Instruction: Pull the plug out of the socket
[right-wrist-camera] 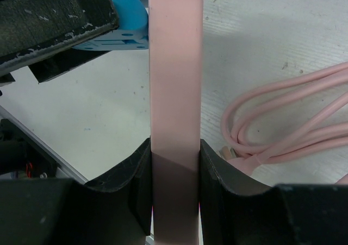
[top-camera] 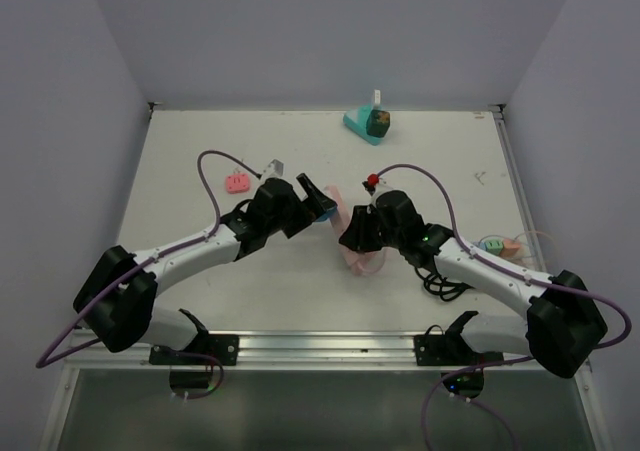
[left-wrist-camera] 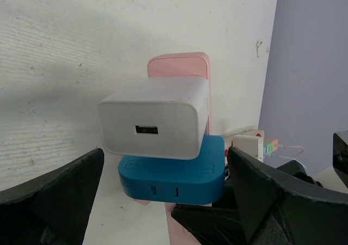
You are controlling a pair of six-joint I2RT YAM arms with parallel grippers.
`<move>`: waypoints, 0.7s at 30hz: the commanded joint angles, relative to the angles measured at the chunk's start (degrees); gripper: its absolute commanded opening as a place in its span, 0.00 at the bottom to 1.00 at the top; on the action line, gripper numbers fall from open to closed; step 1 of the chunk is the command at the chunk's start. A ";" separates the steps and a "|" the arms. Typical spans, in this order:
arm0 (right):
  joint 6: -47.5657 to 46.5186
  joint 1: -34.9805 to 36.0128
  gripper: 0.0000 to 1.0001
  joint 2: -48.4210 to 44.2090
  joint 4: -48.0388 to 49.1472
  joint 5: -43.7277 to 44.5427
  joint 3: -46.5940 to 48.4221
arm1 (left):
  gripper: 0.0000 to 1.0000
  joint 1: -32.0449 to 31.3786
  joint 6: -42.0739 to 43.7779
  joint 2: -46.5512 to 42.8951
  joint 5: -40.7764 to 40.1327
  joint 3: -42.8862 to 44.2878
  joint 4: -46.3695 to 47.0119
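A pink socket strip point(right-wrist-camera: 175, 93) stands on edge, and my right gripper point(right-wrist-camera: 175, 185) is shut on it; it also shows in the top view point(top-camera: 354, 254). A white USB charger point(left-wrist-camera: 155, 117) and a blue plug point(left-wrist-camera: 174, 174) sit side by side in the strip's face point(left-wrist-camera: 179, 66). My left gripper point(left-wrist-camera: 163, 201) is open, its fingers point(left-wrist-camera: 49, 196) wide on either side of the blue plug without touching it. In the top view my left gripper point(top-camera: 318, 203) meets my right gripper point(top-camera: 358, 233) at the table's middle.
The strip's pink cable point(right-wrist-camera: 288, 125) lies coiled to its right. A teal block point(top-camera: 367, 123) stands at the back, a small pink adapter point(top-camera: 237, 182) at the left, a pastel adapter point(top-camera: 497, 244) and a black cable point(top-camera: 440, 281) at the right.
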 commanded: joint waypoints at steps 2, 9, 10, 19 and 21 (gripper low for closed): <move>0.83 0.53 0.00 -2.54 6.39 -0.48 0.60 | 0.98 -0.60 -1.16 0.67 -1.92 2.65 1.05; 1.00 0.45 0.00 -2.45 8.15 -0.13 -0.10 | 0.77 -0.86 -1.43 -0.47 -1.92 1.08 2.97; 1.00 0.53 0.00 -2.28 8.32 -0.13 -0.19 | 0.69 -0.86 -1.60 -1.08 -2.09 0.55 3.68; 2.23 0.45 0.00 -1.22 9.64 0.57 -1.33 | 0.05 -0.86 -2.22 -3.54 -2.01 -2.71 6.68; 2.50 0.36 0.00 -0.87 9.21 2.76 -1.59 | 0.00 -0.86 -2.13 -4.51 -2.18 -2.80 5.63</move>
